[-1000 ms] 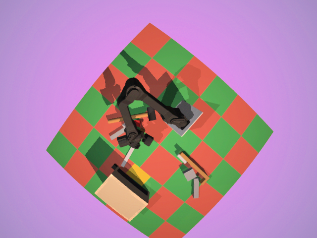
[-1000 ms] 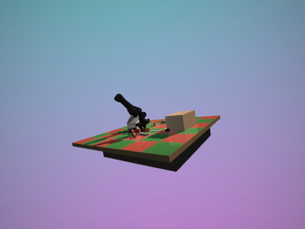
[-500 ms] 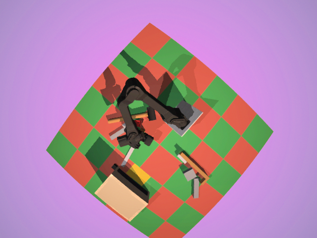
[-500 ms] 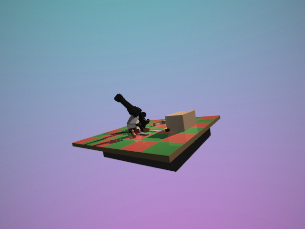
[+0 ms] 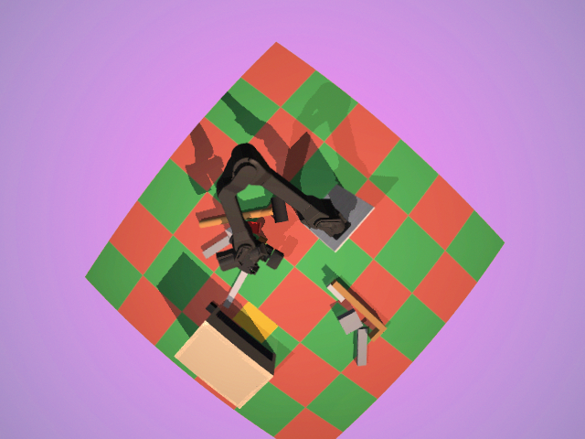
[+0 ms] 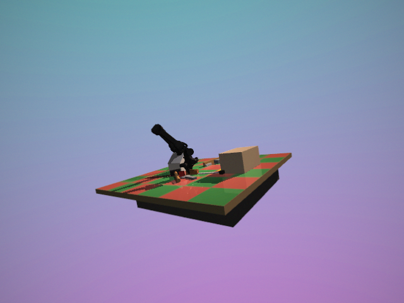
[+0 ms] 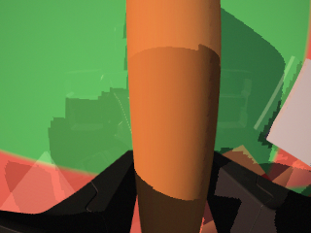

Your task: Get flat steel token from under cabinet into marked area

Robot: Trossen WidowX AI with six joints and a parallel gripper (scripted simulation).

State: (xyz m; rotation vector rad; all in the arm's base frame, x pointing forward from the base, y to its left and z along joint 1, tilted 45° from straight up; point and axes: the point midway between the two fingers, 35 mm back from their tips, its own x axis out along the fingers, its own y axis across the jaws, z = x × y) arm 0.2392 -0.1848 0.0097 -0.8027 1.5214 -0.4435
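My gripper [image 5: 251,265] [image 7: 169,158] is shut on the thick orange handle [image 7: 175,97] [image 6: 194,171] of a tool, low over the table. The tool's thin pale rod [image 5: 238,284] [image 6: 207,172] reaches toward the cabinet; its greyish end [image 5: 228,301] is near the cabinet's left front corner in the top view. The cabinet [image 5: 224,363] [image 6: 231,163] is a beige box with a dark front. The yellow marked area [image 5: 259,322] lies in front of it, partly shaded. I cannot make out the steel token in any view.
A black block [image 5: 212,306] [image 6: 221,172] is at the cabinet's left front corner. An orange bar [image 5: 207,221], a pale bar [image 5: 216,246] and a red piece [image 5: 255,227] lie near the arm. Another orange bar [image 5: 358,306], a grey block [image 5: 350,322] and a grey bar [image 5: 361,347] lie right.
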